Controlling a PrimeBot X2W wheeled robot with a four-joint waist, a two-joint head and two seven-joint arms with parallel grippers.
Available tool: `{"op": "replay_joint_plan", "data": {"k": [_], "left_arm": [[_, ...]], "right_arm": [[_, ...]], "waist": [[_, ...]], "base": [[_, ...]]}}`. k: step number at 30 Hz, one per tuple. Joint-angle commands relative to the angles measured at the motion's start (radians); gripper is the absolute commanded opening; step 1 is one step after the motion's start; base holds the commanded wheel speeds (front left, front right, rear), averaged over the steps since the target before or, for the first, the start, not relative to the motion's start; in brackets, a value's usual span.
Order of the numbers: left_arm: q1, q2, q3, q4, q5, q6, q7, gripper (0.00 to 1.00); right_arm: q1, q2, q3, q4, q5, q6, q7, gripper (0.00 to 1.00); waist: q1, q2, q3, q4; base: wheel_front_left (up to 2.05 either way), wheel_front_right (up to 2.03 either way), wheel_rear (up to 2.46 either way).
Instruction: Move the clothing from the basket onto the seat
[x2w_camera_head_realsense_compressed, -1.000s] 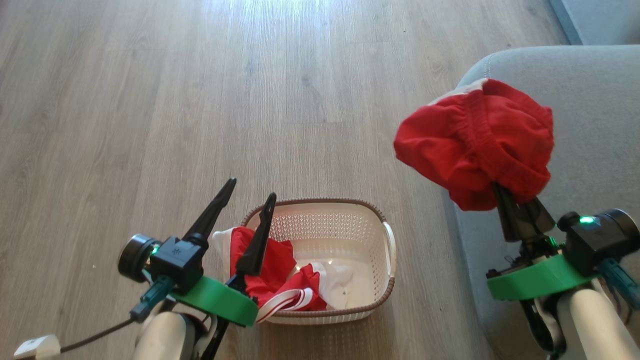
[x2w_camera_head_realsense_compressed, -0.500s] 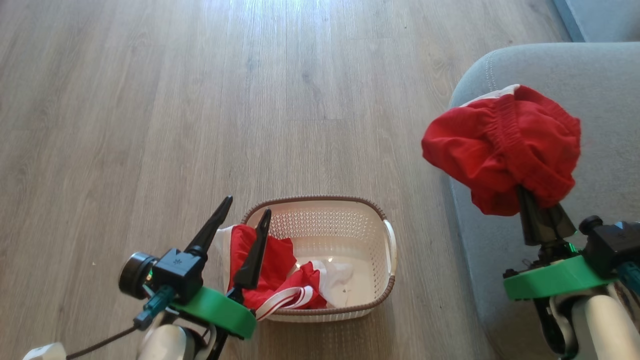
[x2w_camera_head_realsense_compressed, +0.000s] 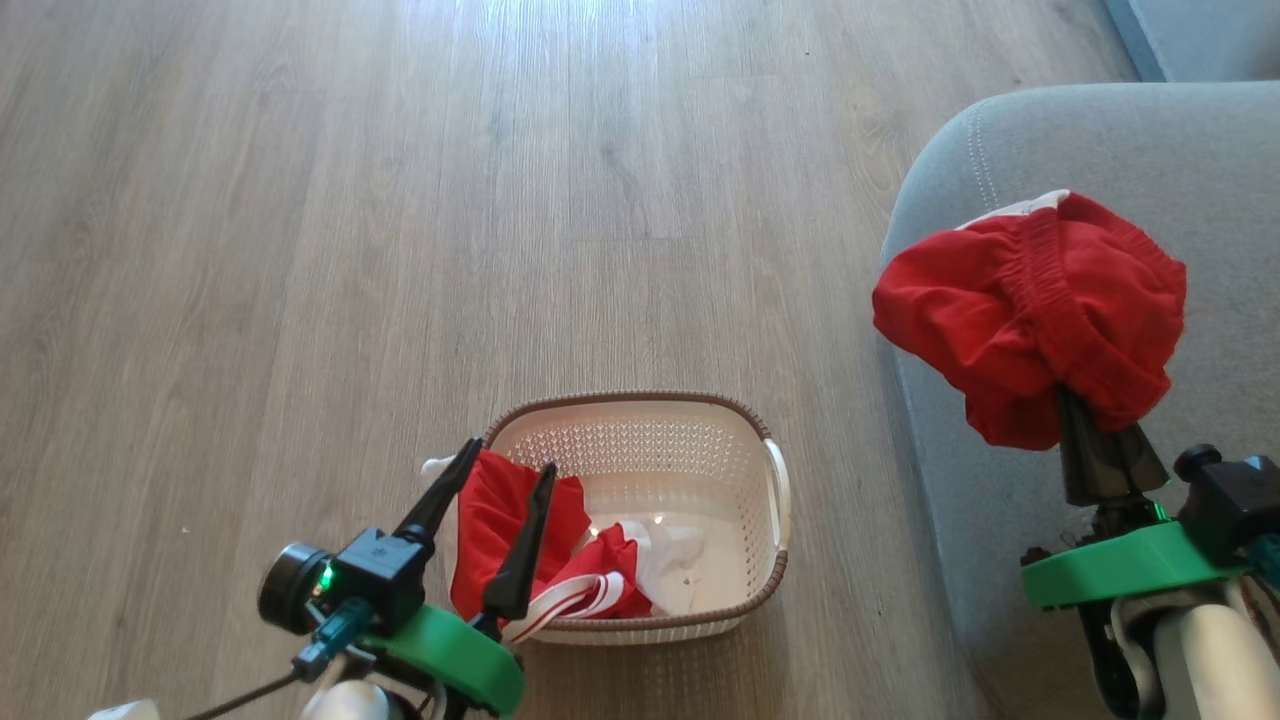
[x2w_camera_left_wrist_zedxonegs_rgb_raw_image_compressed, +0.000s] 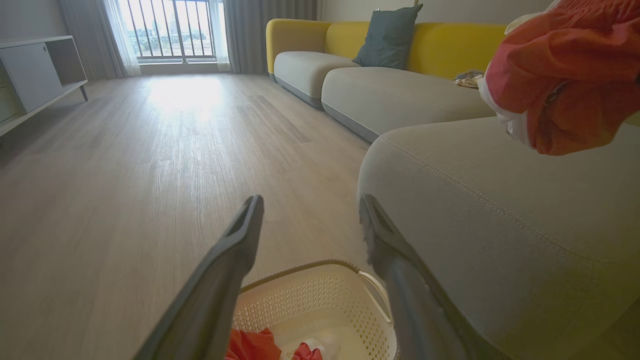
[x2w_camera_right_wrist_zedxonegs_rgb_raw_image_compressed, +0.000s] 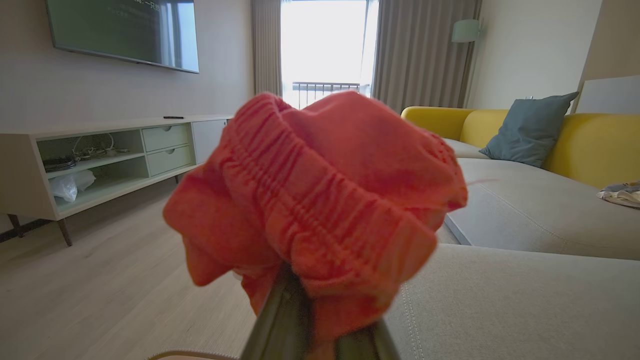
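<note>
- Right gripper (x2w_camera_head_realsense_compressed: 1080, 425) was closed tight on a red garment (x2w_camera_head_realsense_compressed: 1020, 310), held bunched above the corner of the seat (x2w_camera_head_realsense_compressed: 1100, 140).
- Left gripper (x2w_camera_head_realsense_compressed: 511, 457) stood wide open near the left end of the basket (x2w_camera_head_realsense_compressed: 700, 398).
- Second garment (x2w_camera_head_realsense_compressed: 510, 520) lay inside the basket.

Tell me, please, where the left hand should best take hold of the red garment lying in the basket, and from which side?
I would grip the raised red fold of the garment heaped against the left wall of the basket, coming straight down from above. The walls block a sideways approach, and that bunched fold stands highest, almost under the open left hand.
</note>
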Motion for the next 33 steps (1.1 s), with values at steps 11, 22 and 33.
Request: {"op": "replay_joint_plan", "data": {"k": [11, 22, 33], "left_arm": [[0.004, 0.027, -0.105, -0.030, 0.007, -0.001, -0.005, 1.00], [0.010, 0.026, -0.123, -0.016, 0.002, -0.001, -0.005, 1.00], [0.004, 0.024, -0.119, -0.021, 0.001, -0.001, -0.005, 1.00]], "right_arm": [[-0.008, 0.009, -0.031, -0.012, -0.019, 0.000, -0.006, 0.00], [-0.011, 0.018, -0.040, -0.001, -0.023, 0.000, -0.006, 0.00], [-0.020, 0.021, -0.045, -0.003, -0.023, 0.000, -0.006, 0.00]], "waist": [[0.0000, 0.0000, -0.005, -0.005], [0.0000, 0.0000, 0.005, -0.008], [0.0000, 0.0000, 0.009, -0.023]], "base": [[0.00, 0.00, 0.00], [0.00, 0.00, 0.00], [0.00, 0.00, 0.00]]}}
